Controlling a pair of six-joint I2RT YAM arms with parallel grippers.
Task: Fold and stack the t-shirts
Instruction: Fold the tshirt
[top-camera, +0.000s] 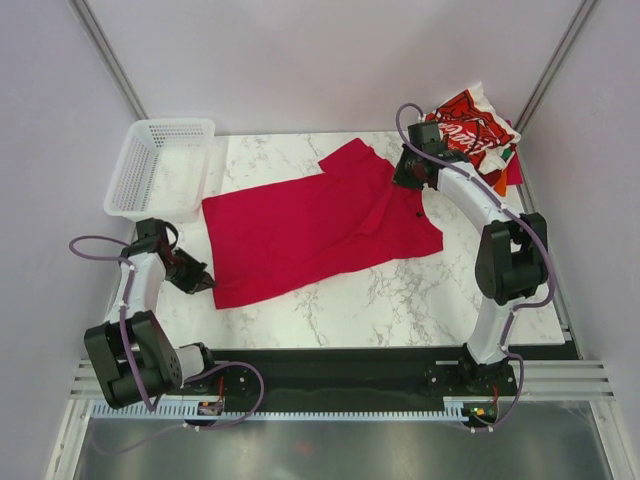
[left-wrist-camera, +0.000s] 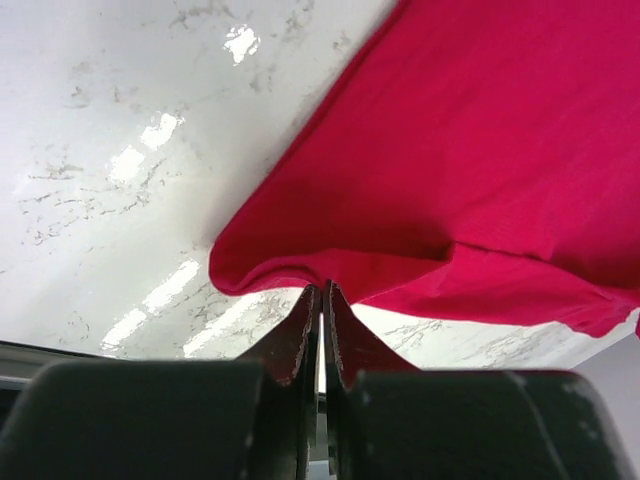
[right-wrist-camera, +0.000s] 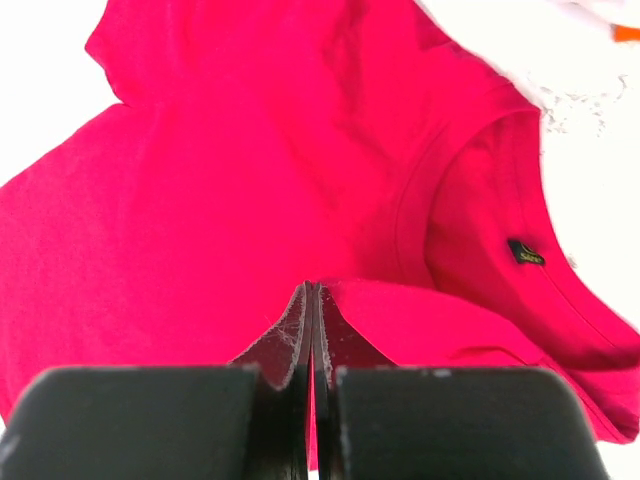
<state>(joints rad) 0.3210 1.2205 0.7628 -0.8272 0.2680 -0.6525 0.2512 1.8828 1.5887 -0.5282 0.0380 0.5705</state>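
Observation:
A plain crimson-red t-shirt (top-camera: 310, 228) lies spread on the marble table, with a sleeve flipped up at the back. My left gripper (top-camera: 205, 282) is shut on the shirt's near-left corner. In the left wrist view (left-wrist-camera: 321, 290) that hem (left-wrist-camera: 300, 262) is puckered up at the closed fingertips. My right gripper (top-camera: 407, 180) is shut on the shirt near the collar. In the right wrist view (right-wrist-camera: 312, 290) a fold of red cloth (right-wrist-camera: 440, 320) is pinched between the fingers, beside the neckline and its dark label (right-wrist-camera: 525, 252). A pile of folded t-shirts (top-camera: 478, 128), the top one red with white print, sits at the back right.
A white plastic mesh basket (top-camera: 160, 165) stands at the back left corner of the table (top-camera: 400, 300). Grey walls close in the back and both sides. The black rail with the arm bases runs along the near edge.

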